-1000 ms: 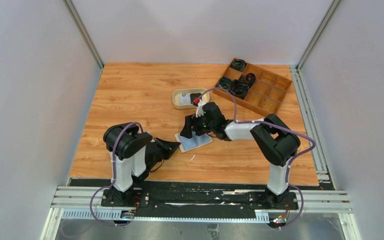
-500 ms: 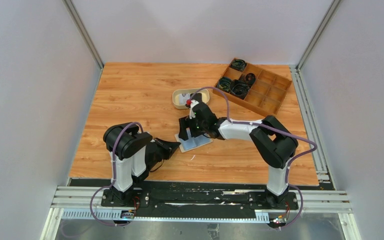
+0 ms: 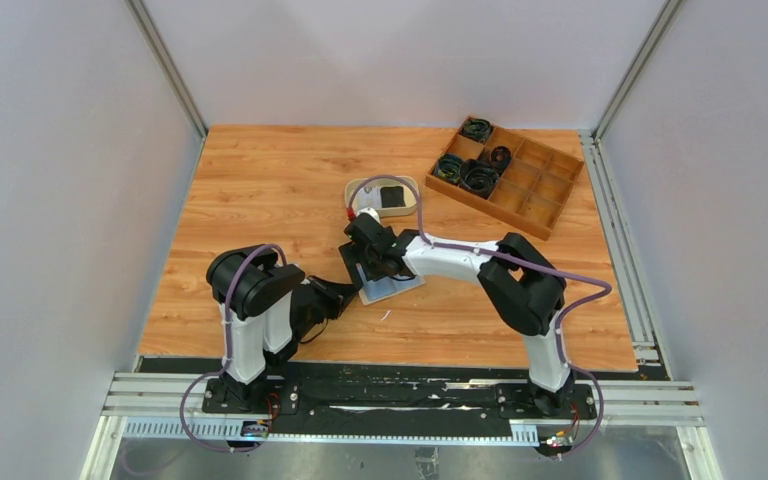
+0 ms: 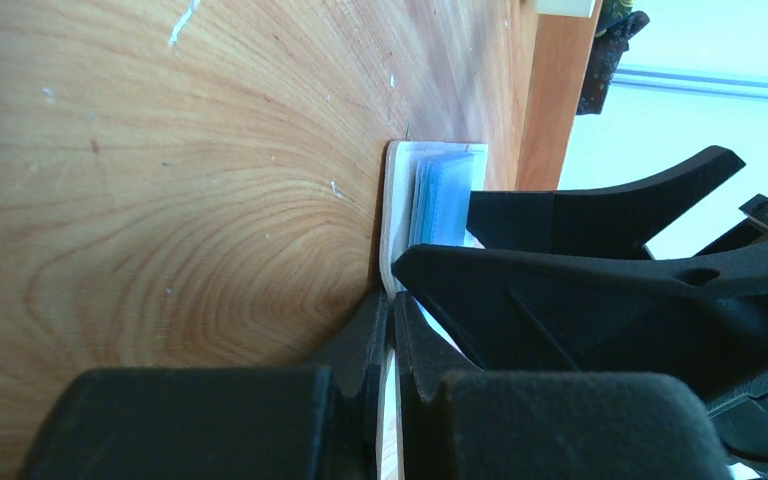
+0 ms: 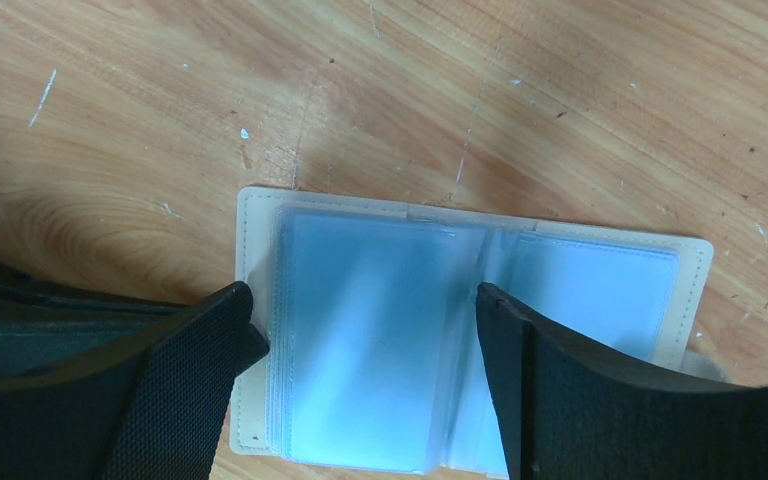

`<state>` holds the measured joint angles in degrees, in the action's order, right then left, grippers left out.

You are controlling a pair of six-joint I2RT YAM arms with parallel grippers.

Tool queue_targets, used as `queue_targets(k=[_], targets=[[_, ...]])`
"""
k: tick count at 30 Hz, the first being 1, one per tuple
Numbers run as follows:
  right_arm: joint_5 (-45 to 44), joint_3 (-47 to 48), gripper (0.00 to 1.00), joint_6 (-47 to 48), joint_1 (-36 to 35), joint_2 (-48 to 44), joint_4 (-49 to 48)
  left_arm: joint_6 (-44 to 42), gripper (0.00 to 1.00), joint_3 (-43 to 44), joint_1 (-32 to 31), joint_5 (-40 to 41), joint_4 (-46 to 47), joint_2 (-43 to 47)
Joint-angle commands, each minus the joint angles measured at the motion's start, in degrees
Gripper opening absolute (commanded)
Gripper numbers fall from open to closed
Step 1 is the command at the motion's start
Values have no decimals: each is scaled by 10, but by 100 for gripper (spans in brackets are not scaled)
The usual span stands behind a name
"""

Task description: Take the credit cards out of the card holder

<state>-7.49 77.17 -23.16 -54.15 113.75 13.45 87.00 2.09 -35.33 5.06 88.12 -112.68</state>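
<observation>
The card holder (image 3: 400,284) lies open and flat on the wooden table, pale blue sleeves up (image 5: 380,330). My left gripper (image 3: 350,296) is shut on its left cover edge; a thin pale strip of the cover (image 4: 430,190) runs between the closed fingers of that gripper (image 4: 390,300). My right gripper (image 5: 360,310) hangs open just above the left stack of sleeves, one finger (image 5: 190,370) at the outer edge and the other (image 5: 560,390) near the fold. A black credit card (image 3: 393,197) lies in the oval tray. I cannot tell whether the sleeves hold cards.
The oval beige tray (image 3: 385,181) sits just beyond the card holder. A wooden compartment box (image 3: 530,195) with black cable coils (image 3: 480,177) stands at the back right. Grey walls enclose the table on three sides.
My right arm has mainly turned its open gripper, keeping it over the left half of the card holder. The left gripper has stayed put.
</observation>
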Motion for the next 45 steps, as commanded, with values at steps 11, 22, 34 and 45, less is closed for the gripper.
queue_targets(k=[11,22,34,45], targets=[[-92,32,88,-27,-27,74,201,-63,0,-70,-1,10,2,-49],[-117,-32,89,-13,3,31,196,-64,0,-77,-1,28,-4,-38],[-140,-73,90,-12,37,-1,203,-65,0,-80,-1,35,-4,-36],[-165,-91,91,-9,62,-28,221,-68,0,-81,-1,39,-4,-32]])
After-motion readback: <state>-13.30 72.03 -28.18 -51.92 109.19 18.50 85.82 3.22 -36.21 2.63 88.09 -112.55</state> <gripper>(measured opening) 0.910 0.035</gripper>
